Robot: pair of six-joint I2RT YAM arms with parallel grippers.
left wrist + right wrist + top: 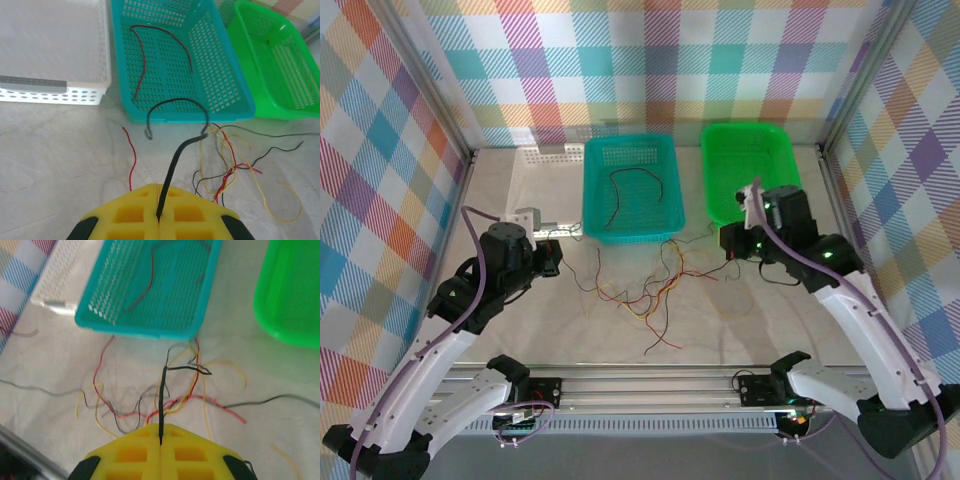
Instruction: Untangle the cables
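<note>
No text, number or brand mark can be read anywhere. The grey strip (32, 83) on the rim of the white basket (55, 96) looks like a label, but it is too blurred to tell whether it carries any lettering.

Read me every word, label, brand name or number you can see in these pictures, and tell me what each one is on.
No text can be read in these pictures.
Grey strip on the white basket: looks blank, or too blurred to read.
Teal basket: no marks visible.
Green basket: no marks visible.
</note>
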